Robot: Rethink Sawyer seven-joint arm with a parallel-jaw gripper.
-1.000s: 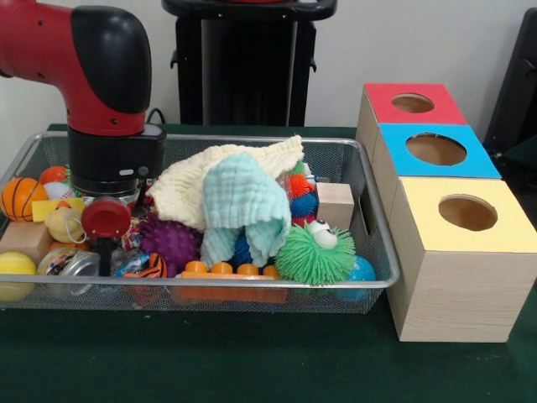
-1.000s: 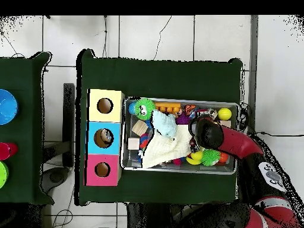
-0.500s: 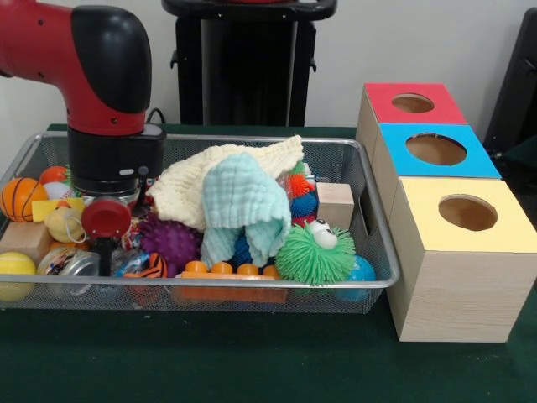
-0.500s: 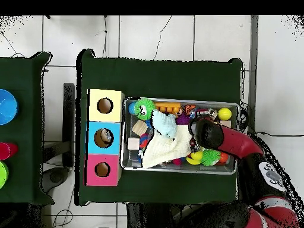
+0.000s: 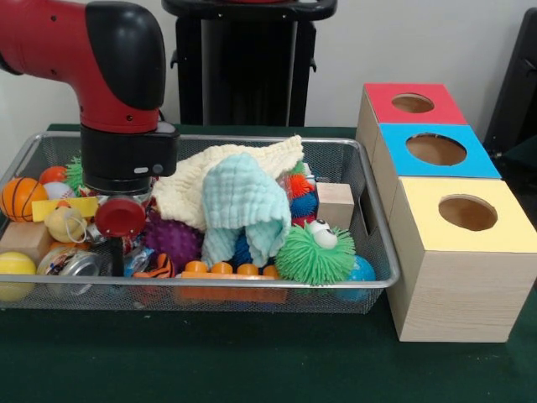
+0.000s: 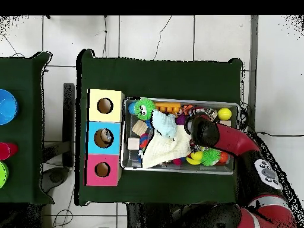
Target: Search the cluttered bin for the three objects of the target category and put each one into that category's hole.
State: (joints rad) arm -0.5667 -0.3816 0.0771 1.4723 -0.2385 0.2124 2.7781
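Observation:
A wire mesh bin (image 5: 252, 285) (image 6: 231, 169) holds a heap of toys. My gripper (image 5: 119, 242) (image 6: 196, 126) reaches down into the bin's left part in the front view, between a yellow duck (image 5: 65, 224) and a purple spiky ball (image 5: 174, 241). The bin's front rim hides its tip, and nothing shows in its grasp. A cream cloth (image 5: 226, 172) and a light blue cloth (image 5: 243, 206) lie over the middle of the heap. Three wooden boxes stand beside the bin, each with a round hole: red top (image 5: 413, 102), blue top (image 5: 436, 149), yellow top (image 5: 467, 213).
Around the gripper lie a tin can (image 5: 69, 264), a tiger-striped toy (image 5: 151, 267), a small basketball (image 5: 20, 198) and a yellow ball (image 5: 15, 270). Further right sit an orange brick (image 5: 226, 281), a green fuzzy ball with eyes (image 5: 315, 252) and a wooden block (image 5: 336, 204).
The arm has shifted a little to the right in the front view, toward the purple spiky ball. The toys and cloths have stayed where they were.

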